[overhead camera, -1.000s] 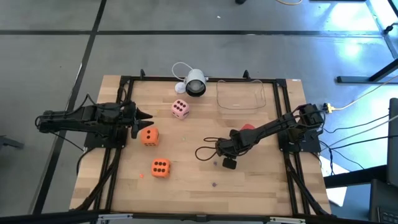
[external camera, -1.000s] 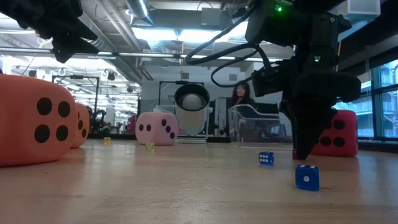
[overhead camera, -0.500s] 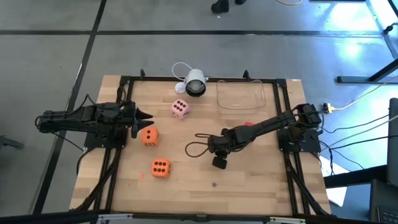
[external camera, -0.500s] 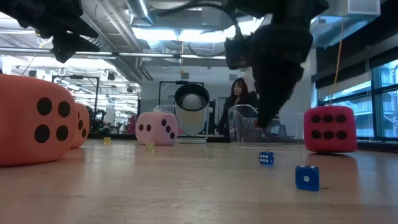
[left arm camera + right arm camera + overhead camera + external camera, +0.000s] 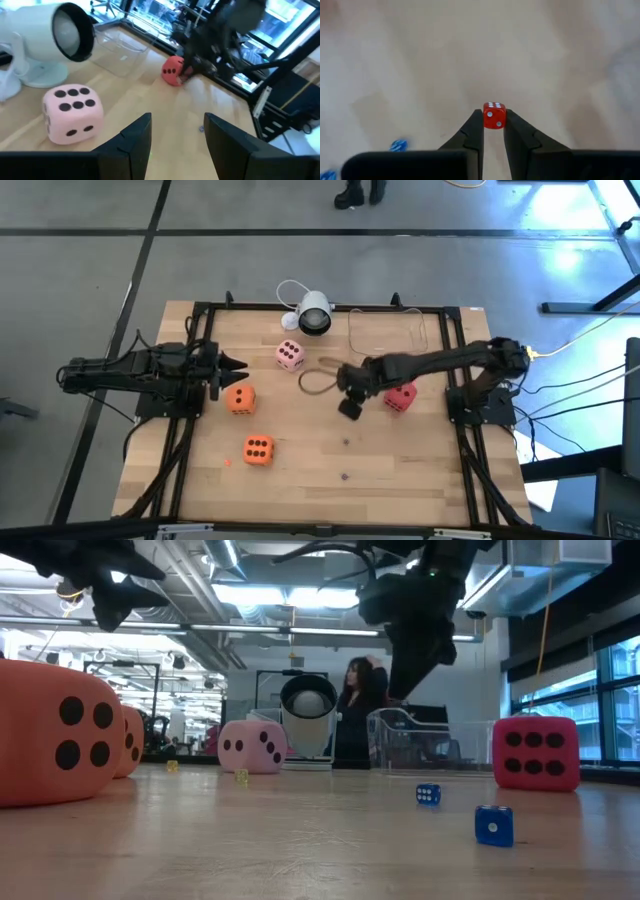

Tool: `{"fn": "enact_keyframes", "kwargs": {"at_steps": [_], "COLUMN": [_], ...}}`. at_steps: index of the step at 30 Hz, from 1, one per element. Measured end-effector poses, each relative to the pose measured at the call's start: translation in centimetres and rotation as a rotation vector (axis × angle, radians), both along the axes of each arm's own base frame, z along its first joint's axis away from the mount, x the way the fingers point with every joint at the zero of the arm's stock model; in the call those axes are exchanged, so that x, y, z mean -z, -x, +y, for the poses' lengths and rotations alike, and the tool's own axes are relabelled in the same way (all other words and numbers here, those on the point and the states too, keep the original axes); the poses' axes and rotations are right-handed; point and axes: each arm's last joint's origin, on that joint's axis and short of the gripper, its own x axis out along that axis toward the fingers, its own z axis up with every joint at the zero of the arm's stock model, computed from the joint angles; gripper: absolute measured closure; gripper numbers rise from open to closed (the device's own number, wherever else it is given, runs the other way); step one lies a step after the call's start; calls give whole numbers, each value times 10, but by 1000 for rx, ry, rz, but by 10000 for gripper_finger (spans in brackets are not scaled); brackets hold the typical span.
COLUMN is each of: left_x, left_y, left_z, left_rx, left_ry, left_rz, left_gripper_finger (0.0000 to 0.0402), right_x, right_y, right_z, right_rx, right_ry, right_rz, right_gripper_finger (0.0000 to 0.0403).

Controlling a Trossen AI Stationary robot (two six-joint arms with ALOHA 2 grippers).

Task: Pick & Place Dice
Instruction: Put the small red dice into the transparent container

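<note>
Your right gripper (image 5: 493, 120) is pinching a tiny red die (image 5: 494, 115) above mid-table, carrying it, likely toward the clear tray (image 5: 388, 332), needing a lowering and release, while the left gripper (image 5: 174, 131) is waiting, fingers apart.

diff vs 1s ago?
The right claw, shut on a small red hard die, swung from mid-table toward the far side, near the clear plastic tray, uncovering the big red soft die. The left claw stayed open and parked; the pink soft die and both orange dice did not move.
</note>
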Motion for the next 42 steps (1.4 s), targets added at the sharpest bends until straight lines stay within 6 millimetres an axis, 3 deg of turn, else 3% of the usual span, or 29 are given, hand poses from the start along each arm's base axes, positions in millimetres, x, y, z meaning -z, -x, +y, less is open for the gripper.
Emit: {"fn": "enact_keyframes", "kwargs": {"at_steps": [8, 15, 21, 29, 35, 42], "left_x": [0, 0, 0, 0, 0, 0], "left_y": [0, 0, 0, 0, 0, 0], "left_z": [-1, -1, -1, 0, 0, 0], "left_rx": [25, 23, 19, -3, -19, -40], "left_ry": [20, 27, 35, 55, 113, 116], "left_rz": [-2, -4, -6, -10, -22, -25], "left_gripper_finger": [227, 227, 227, 227, 227, 227], "right_x": [-39, -40, -28, -1, 28, 39], "right_y": [37, 91, 116, 117, 114, 111], "right_z": [-59, -122, -160, -184, -191, -195], "right_rx": [124, 337, 504, 550, 546, 533], "right_ry": [20, -113, -186, -133, -126, -109], "right_rz": [-77, -129, -124, 17, 204, 256], "right_gripper_finger": [356, 356, 356, 356, 356, 356]}}
